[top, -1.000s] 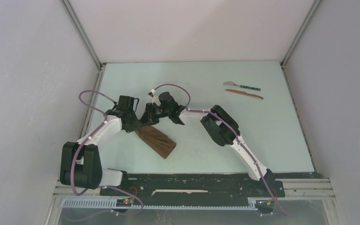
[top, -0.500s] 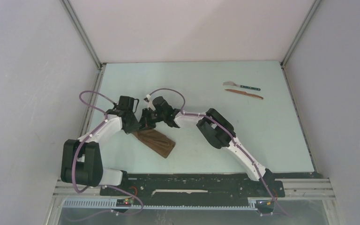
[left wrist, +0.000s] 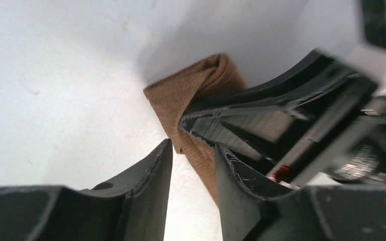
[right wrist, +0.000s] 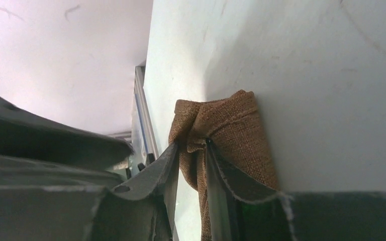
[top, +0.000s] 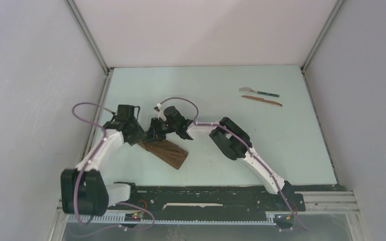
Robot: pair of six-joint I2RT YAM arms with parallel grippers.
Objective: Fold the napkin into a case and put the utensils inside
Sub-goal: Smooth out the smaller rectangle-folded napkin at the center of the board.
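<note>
The dark-brown napkin (top: 167,152) lies folded as a narrow oblong case, slanting from upper left to lower right on the pale table. My right gripper (top: 157,131) is at its upper-left end; in the right wrist view it (right wrist: 191,146) is part open around a bunched fold of the cloth (right wrist: 236,130). My left gripper (top: 143,136) is right beside it, open, with the cloth below its fingertips (left wrist: 193,148). The two utensils, a teal-handled metal piece (top: 259,92) and a reddish-brown knife (top: 262,100), lie far right at the back.
The right gripper's black body (left wrist: 286,125) fills the space just right of the left fingers. Grey walls enclose the table (top: 221,85) on three sides, with a metal rail (top: 98,108) along the left edge. The arm bases (top: 206,193) stand at the near edge.
The right gripper moved lower and toward the near edge with the napkin's end. The left arm swung left and drew back a little. The cloth now lies flatter and more stretched out.
</note>
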